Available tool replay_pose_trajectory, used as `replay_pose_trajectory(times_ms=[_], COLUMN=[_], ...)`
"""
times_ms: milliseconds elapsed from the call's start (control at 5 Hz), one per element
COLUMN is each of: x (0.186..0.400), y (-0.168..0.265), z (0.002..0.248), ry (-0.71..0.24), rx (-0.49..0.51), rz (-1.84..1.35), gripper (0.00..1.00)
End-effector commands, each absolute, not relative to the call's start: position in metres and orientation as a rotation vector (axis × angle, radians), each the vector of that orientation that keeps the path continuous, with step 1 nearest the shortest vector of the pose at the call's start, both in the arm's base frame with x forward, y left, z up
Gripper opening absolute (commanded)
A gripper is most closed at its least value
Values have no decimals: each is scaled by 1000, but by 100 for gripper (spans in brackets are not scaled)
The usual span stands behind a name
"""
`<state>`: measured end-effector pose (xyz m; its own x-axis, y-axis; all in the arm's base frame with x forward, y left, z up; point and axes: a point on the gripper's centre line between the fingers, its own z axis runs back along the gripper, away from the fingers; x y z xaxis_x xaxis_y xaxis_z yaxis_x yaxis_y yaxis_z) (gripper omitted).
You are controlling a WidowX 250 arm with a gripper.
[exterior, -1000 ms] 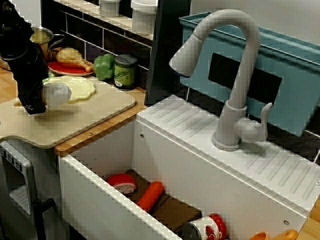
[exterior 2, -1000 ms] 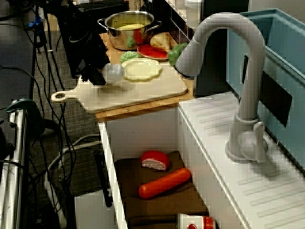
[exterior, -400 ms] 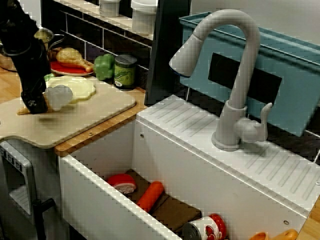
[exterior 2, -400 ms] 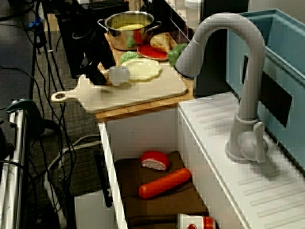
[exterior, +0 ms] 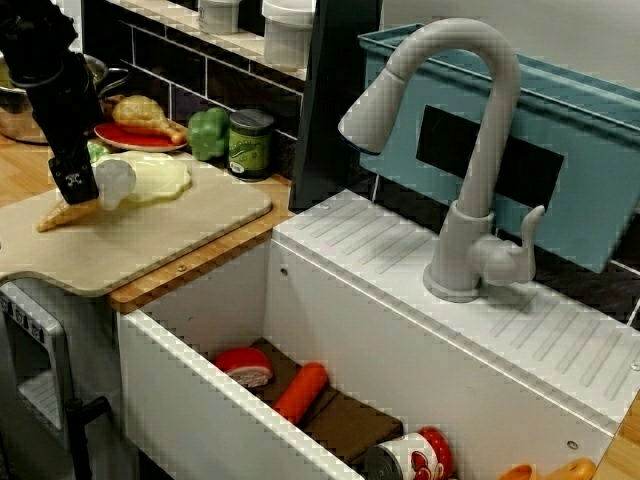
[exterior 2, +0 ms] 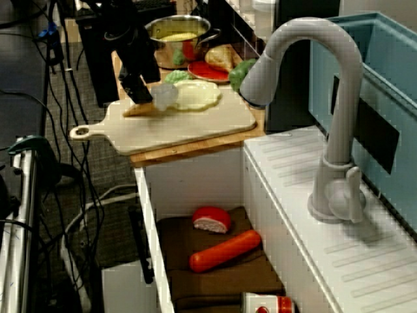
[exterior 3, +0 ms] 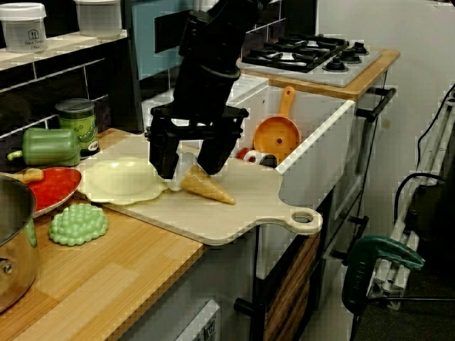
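A toy ice cream cone with a white scoop lies on its side on the pale cutting board. Its tip points toward the board's handle. My black gripper hangs just above the scoop end. In the view from the counter end its two fingers stand spread apart on either side of the cone. The scoop rests against a pale yellow plate.
Behind the board sit a red plate with a chicken leg, a green pepper, a green can, a steel pot and a green bumpy toy. The sink holds a cheese wedge, a sausage and a tin. A faucet rises to the right.
The gripper has moved back across the board toward the yellow plate and lifted a little. The cone, hidden behind it before, now lies bare on the board.
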<state>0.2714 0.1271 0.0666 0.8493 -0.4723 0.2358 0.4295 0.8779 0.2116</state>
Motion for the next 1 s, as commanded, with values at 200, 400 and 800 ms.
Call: replay_pose_trajectory(times_ms=[200, 400, 800], x=[291, 292, 296], y=[153, 159, 166], z=[114, 118, 123], ry=[-304, -300, -299], rx=[122, 112, 117], rz=[-438, -434, -399], gripper=[100, 100, 100])
